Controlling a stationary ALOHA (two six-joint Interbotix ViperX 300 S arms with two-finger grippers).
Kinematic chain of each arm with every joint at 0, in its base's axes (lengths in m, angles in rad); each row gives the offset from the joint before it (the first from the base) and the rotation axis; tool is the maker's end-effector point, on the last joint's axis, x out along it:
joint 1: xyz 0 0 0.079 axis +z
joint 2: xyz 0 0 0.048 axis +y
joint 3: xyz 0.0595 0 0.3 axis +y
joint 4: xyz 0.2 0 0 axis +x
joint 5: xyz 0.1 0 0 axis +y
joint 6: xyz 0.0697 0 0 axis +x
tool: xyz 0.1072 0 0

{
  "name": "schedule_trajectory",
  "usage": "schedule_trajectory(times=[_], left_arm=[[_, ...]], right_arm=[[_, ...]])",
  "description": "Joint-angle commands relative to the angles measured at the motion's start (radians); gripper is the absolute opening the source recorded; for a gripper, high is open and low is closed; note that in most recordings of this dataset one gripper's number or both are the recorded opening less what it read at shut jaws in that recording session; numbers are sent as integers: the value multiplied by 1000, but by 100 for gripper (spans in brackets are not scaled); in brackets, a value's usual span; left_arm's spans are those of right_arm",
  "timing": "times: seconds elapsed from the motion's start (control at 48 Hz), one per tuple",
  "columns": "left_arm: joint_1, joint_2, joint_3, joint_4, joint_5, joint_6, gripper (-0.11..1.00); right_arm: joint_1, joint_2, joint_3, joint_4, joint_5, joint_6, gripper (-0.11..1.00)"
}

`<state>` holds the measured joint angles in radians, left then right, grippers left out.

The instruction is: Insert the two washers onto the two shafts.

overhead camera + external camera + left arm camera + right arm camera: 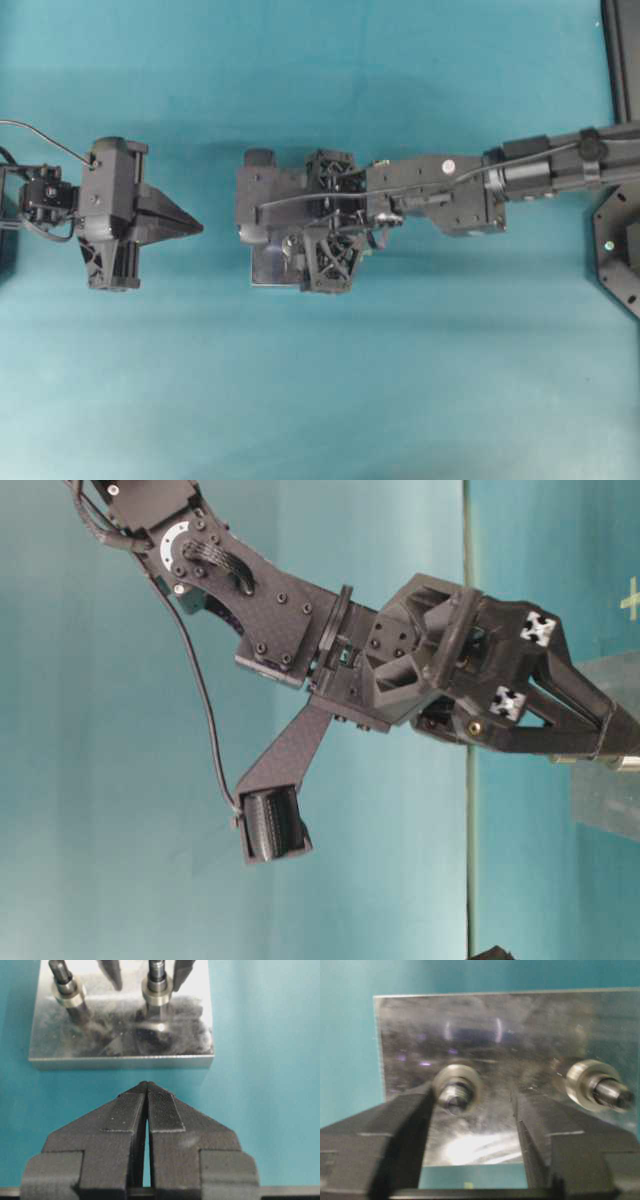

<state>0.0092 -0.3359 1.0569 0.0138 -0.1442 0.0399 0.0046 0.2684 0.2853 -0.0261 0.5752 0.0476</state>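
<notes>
Hovering over metal plate (120,1057), right gripper (470,1125) points down, fingers spread wide either side of one shaft (454,1095). Washer (456,1089) sits ringed around that shaft, just beside left-hand finger (405,1125) in right wrist view; touching or not, cannot tell. Second shaft (607,1092) nearby carries own washer (585,1084). Left gripper (146,1110) waits apart from plate, raised over teal table (320,400), fingers pressed together, holding nothing.
</notes>
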Motion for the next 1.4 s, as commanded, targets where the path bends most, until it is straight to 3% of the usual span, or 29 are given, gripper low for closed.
schedule_trajectory(times=[0.0,0.25,0.563,0.896,1.376], left_arm=[[-2,-14,-9,3,-9,-2,0],[-2,-25,-11,3,-8,-3,0],[-2,-28,-8,2,-6,-2,0],[-2,-37,-2,2,-6,-2,0],[0,-46,5,2,-6,2,0]], right_arm=[[21,-18,-28,0,2,8,58],[100,-26,-52,8,43,8,58],[-14,-74,-38,-3,77,5,58],[-29,-193,52,-3,66,5,58],[-31,-407,290,-3,-187,8,58]])
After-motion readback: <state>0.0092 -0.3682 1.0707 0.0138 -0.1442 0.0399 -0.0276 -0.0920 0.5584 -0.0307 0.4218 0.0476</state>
